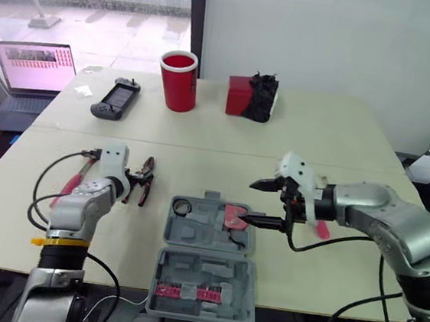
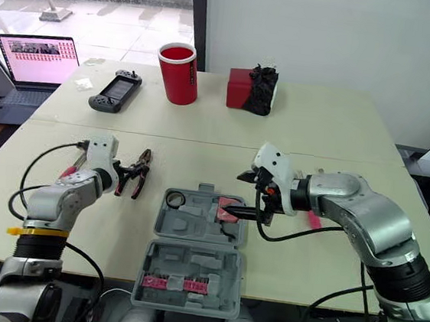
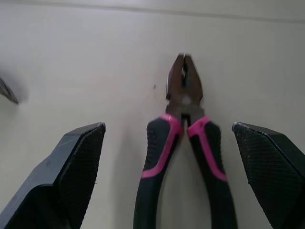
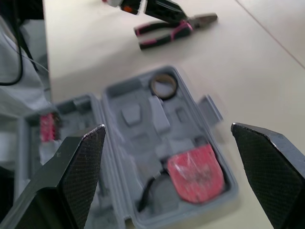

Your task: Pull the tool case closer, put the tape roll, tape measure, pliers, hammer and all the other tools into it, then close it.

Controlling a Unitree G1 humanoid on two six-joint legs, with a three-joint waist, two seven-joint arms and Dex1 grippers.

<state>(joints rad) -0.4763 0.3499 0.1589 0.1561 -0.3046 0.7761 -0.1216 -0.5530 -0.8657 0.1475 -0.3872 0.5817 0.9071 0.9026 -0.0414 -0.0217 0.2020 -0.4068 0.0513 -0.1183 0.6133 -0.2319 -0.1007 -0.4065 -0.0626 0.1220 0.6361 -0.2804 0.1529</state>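
Note:
The grey tool case (image 1: pixel 200 232) lies open at the table's front centre. A tape roll (image 1: pixel 182 206) sits in its far left corner and a red tape measure (image 1: pixel 235 215) in its far right part. Black-and-pink pliers (image 1: pixel 144 182) lie on the table left of the case. My left gripper (image 1: pixel 134 183) is open with its fingers (image 3: pixel 78 157) on either side of the pliers' handles (image 3: pixel 183 143), not touching them. My right gripper (image 1: pixel 250 202) hangs open just above the case's far right, over the tape measure (image 4: pixel 195 174), holding nothing.
A pink-handled tool (image 1: pixel 321 230) lies on the table behind my right wrist; another (image 1: pixel 68 186) lies by my left forearm. At the back stand a red cup (image 1: pixel 179 80), a red box with a black object (image 1: pixel 251 97), a handheld console (image 1: pixel 116 98) and a laptop (image 1: pixel 32 66).

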